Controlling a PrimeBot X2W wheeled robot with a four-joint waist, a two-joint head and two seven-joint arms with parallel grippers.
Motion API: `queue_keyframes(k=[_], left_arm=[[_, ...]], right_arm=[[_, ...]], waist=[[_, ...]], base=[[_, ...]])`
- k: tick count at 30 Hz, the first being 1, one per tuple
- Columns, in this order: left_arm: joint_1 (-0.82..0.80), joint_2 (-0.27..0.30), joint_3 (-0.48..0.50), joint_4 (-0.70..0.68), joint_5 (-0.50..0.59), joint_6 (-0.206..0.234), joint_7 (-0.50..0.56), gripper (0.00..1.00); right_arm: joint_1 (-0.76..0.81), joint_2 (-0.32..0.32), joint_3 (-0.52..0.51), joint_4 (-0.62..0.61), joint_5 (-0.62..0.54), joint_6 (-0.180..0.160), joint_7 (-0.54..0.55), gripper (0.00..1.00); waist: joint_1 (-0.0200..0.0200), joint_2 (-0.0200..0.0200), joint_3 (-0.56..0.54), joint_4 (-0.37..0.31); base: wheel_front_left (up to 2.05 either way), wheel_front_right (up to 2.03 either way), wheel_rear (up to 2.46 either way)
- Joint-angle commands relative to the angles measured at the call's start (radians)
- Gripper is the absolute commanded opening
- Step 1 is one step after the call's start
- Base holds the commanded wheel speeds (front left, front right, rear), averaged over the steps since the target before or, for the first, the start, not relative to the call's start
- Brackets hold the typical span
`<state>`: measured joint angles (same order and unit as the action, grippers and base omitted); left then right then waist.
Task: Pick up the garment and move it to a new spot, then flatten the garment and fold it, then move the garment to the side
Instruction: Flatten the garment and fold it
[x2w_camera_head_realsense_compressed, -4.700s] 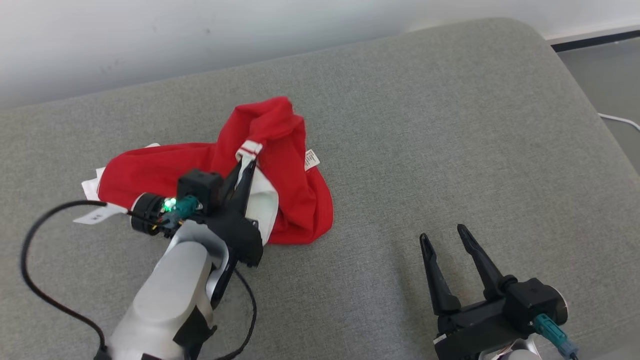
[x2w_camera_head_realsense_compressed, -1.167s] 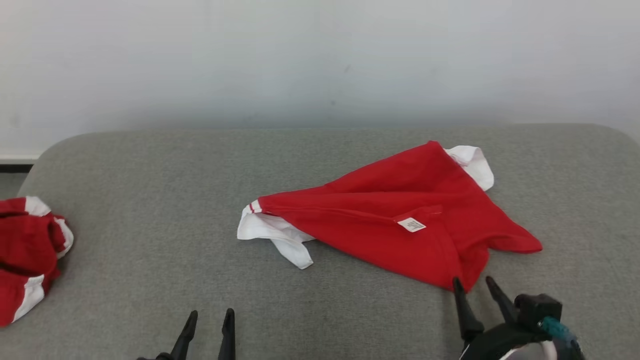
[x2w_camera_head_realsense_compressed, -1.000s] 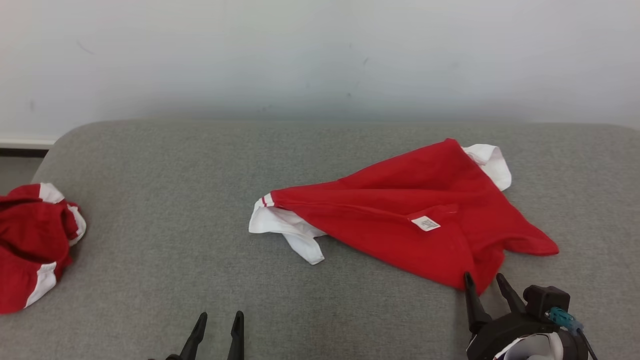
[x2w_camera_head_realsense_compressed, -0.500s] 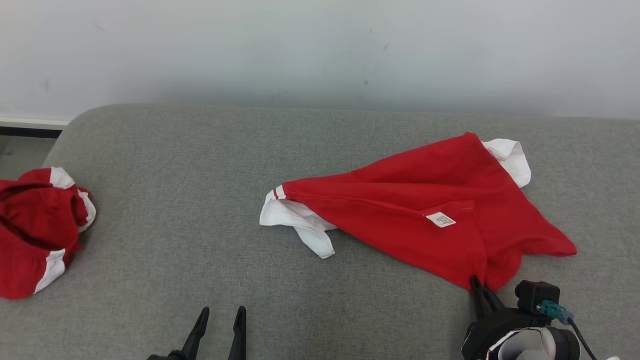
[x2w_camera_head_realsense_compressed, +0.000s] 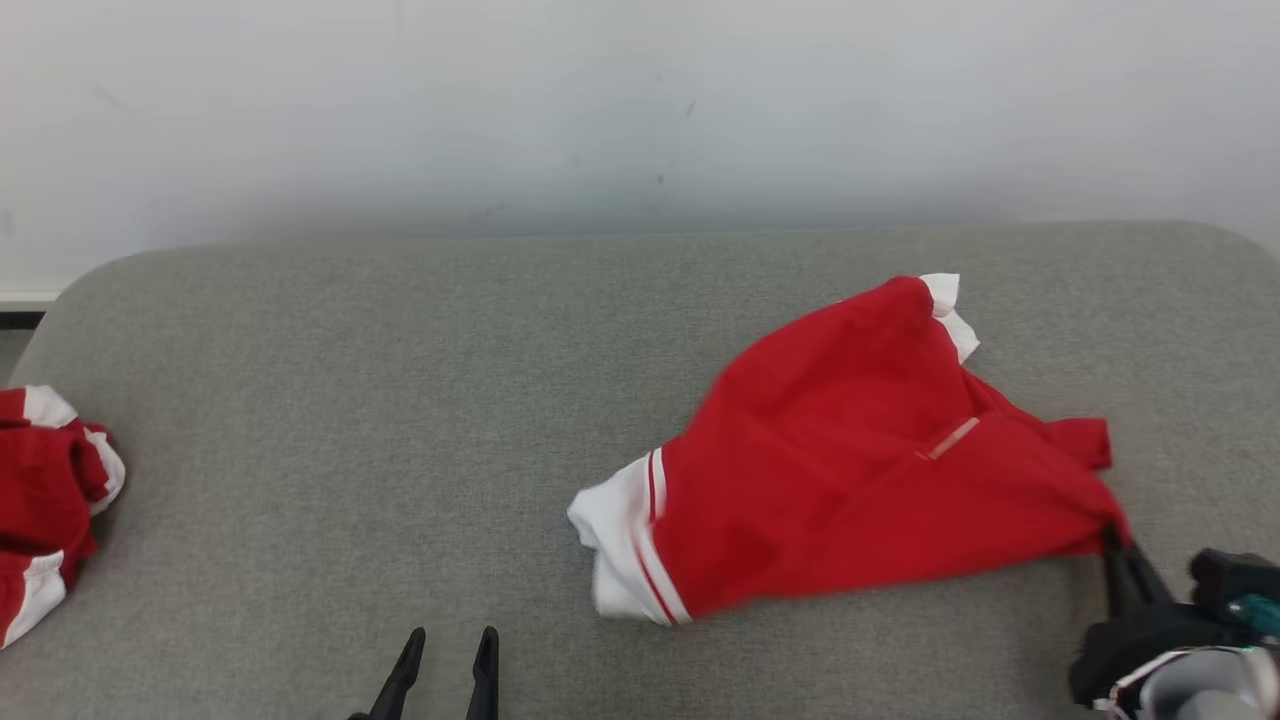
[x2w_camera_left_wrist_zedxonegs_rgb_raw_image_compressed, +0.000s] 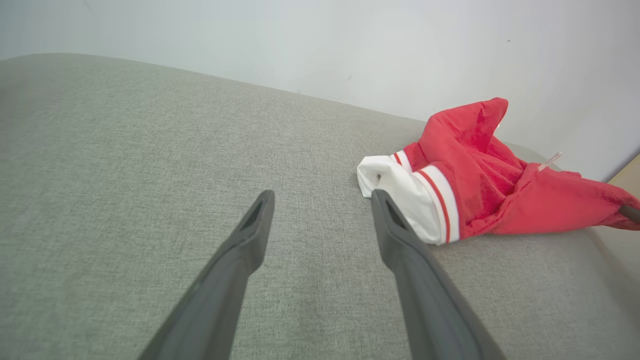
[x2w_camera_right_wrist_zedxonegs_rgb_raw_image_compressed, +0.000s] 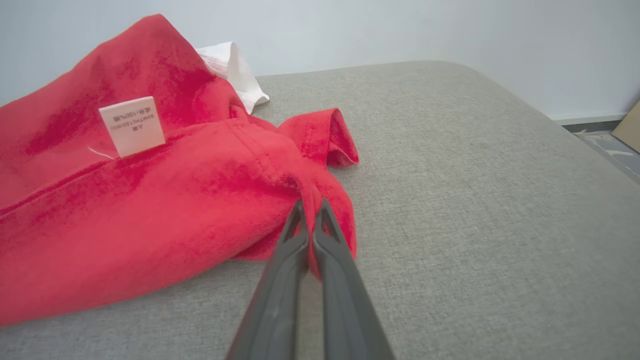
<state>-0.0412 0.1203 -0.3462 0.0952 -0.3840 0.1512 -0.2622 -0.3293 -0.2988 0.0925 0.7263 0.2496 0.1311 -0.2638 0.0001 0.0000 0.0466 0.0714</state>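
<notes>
Right tool (x2w_camera_head_realsense_compressed: 1112, 540) pinches garment (x2w_camera_head_realsense_compressed: 860, 470) corner; left tool (x2w_camera_head_realsense_compressed: 450, 640) open.
Head: garment lies right of centre on bench (x2w_camera_head_realsense_compressed: 350, 400). Left wrist: fingers (x2w_camera_left_wrist_zedxonegs_rgb_raw_image_compressed: 400, 240) spread, apart from white cuff (x2w_camera_left_wrist_zedxonegs_rgb_raw_image_compressed: 395, 175). Right wrist: fingers (x2w_camera_right_wrist_zedxonegs_rgb_raw_image_compressed: 280, 280) shut on red fold (x2w_camera_right_wrist_zedxonegs_rgb_raw_image_compressed: 325, 200).

Right gripper (x2w_camera_right_wrist_zedxonegs_rgb_raw_image_compressed: 310, 209) pinched tight on a bunched fold at the near edge of the red garment (x2w_camera_right_wrist_zedxonegs_rgb_raw_image_compressed: 150, 220), cloth squeezed between both dark fingers. Garment spreads left and back from the grip, rumpled, partly lifted off the grey padded surface (x2w_camera_right_wrist_zedxonegs_rgb_raw_image_compressed: 475, 200). White care label (x2w_camera_right_wrist_zedxonegs_rgb_raw_image_compressed: 132, 125) stands up from the red, print too small to read. White trim piece (x2w_camera_right_wrist_zedxonegs_rgb_raw_image_compressed: 235, 72) pokes out behind the red peak. Small red hem loop just right of the grip. Pale wall (x2w_camera_right_wrist_zedxonegs_rgb_raw_image_compressed: 400, 30) behind.
</notes>
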Motion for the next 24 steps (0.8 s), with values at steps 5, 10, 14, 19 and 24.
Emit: queue_keyframes(k=[5,10,14,19,24], left_arm=[[0.016,0.003,-0.005,0.012,0.009,-0.012,-0.004,1.0],[0.013,0.005,-0.012,0.018,0.009,-0.016,-0.003,1.0],[0.004,0.004,-0.021,0.02,0.007,-0.02,0.004,1.0],[-0.016,0.0,-0.033,0.023,0.003,-0.025,0.012,1.0],[-0.05,-0.004,-0.035,0.032,-0.01,-0.034,0.022,1.0]], right_arm=[[0.026,-0.034,-0.09,-0.007,-0.054,0.0,-0.001,0.0],[0.047,-0.039,-0.147,0.053,-0.087,0.0,-0.001,0.0],[0.037,-0.031,-0.196,0.156,-0.113,0.0,-0.001,0.0],[0.015,-0.01,-0.268,0.235,-0.158,-0.001,-0.001,0.0],[0.009,0.005,-0.355,0.198,-0.237,-0.001,-0.001,1.0]], waist=[[-0.0001,0.0,-0.013,-0.021],[-0.0001,0.0,-0.012,-0.022],[-0.0001,0.0,-0.008,-0.021],[-0.0001,0.0,-0.008,-0.033],[-0.0001,0.0,-0.011,-0.059]], base=[[0.0,0.0,0.0],[0.0,0.0,0.0],[0.0,0.0,0.0],[0.0,0.0,0.0],[0.0,0.0,0.0]])
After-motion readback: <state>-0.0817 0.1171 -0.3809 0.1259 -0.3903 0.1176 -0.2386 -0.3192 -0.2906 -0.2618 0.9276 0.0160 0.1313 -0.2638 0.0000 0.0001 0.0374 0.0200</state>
